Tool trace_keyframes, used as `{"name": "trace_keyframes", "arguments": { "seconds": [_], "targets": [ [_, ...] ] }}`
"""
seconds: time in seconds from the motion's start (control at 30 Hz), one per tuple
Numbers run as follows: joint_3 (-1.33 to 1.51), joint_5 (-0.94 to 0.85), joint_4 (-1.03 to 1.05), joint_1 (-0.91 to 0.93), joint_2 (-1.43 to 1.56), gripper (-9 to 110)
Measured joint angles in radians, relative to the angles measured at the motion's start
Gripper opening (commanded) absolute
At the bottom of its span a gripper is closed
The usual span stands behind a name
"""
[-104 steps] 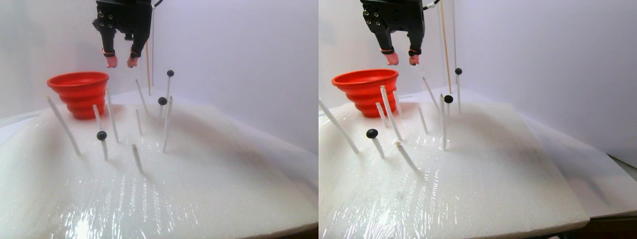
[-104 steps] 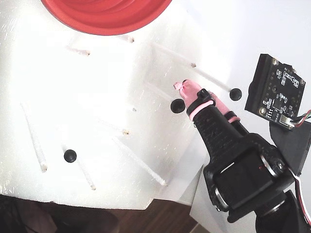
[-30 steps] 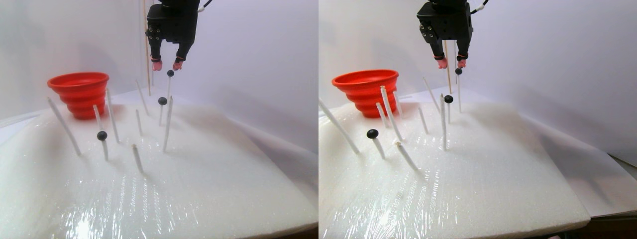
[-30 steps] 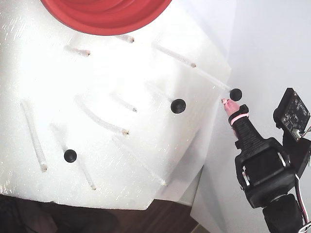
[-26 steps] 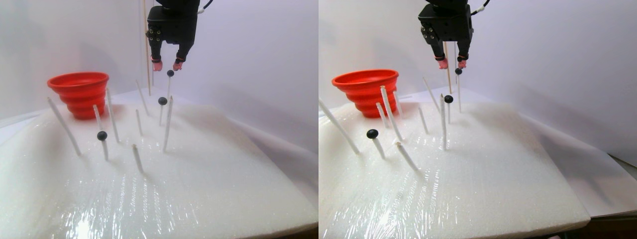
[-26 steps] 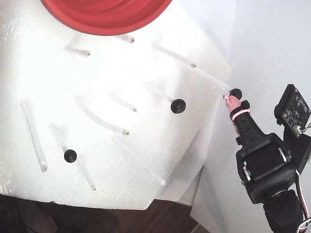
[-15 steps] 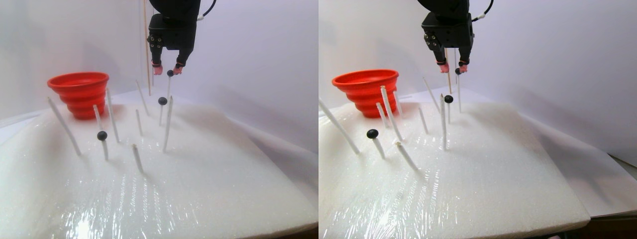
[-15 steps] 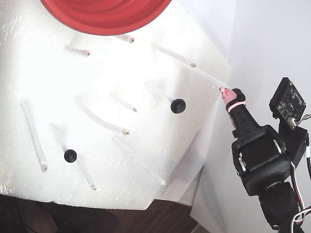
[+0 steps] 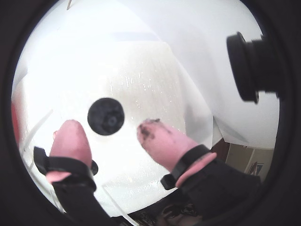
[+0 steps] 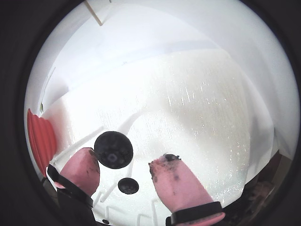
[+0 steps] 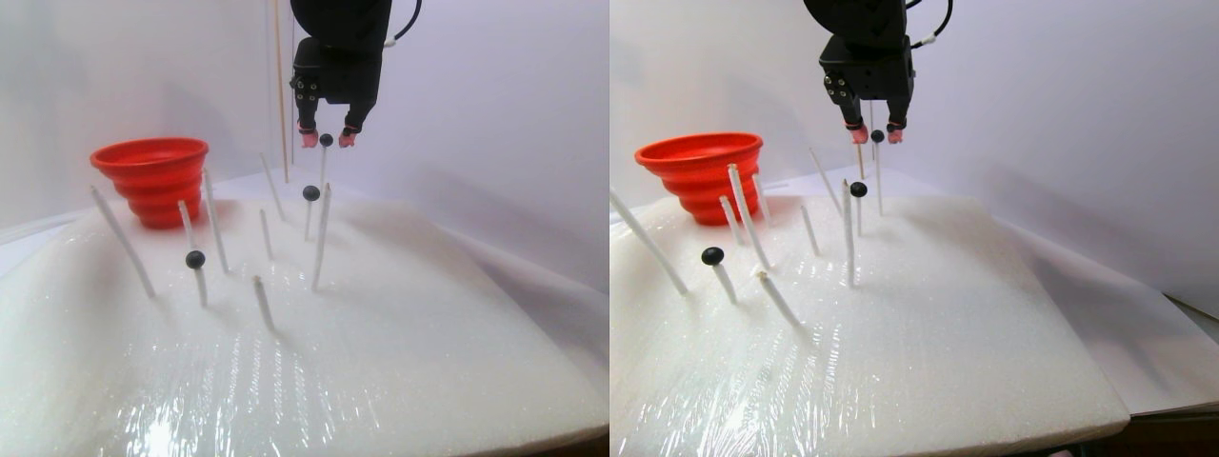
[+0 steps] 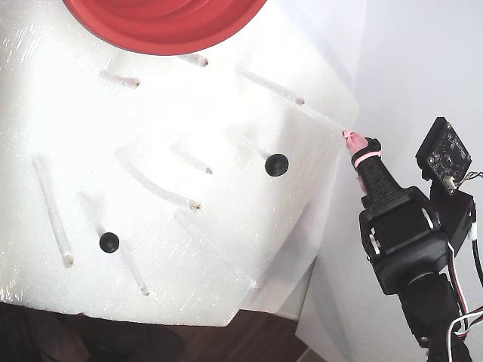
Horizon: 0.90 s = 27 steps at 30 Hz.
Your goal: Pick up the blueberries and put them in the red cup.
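Note:
My gripper (image 11: 324, 140) hangs open at the back of the foam slab, its pink fingertips (image 9: 70, 139) on either side of the highest blueberry (image 9: 106, 116) on its white stick. In a wrist view that blueberry (image 10: 113, 149) lies nearer the left finger, with a gap to the right one. A second blueberry (image 11: 310, 193) sits lower in front, and a third (image 11: 194, 259) near the left. From above I see two blueberries (image 12: 276, 164) (image 12: 109, 242); the gripper (image 12: 349, 136) hides the one between its fingers. The red cup (image 11: 152, 171) stands at the back left.
Several bare white sticks (image 11: 321, 238) lean out of the wrapped white foam slab (image 11: 400, 362). A thin wooden rod (image 11: 279, 86) stands upright just left of the gripper. A small circuit board (image 12: 445, 154) rides beside the arm. A white wall is close behind.
The gripper moved from beside the red cup to the right in the stereo pair view, then came down until its open fingertips flank the highest blueberry. The blueberries stayed put.

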Motion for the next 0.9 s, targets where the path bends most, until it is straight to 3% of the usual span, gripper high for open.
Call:
{"name": "trace_keyframes", "arguments": {
  "seconds": [0.9],
  "targets": [
    [-0.025, 0.086, -0.094, -0.008, -0.055, 20]
  ]
}}
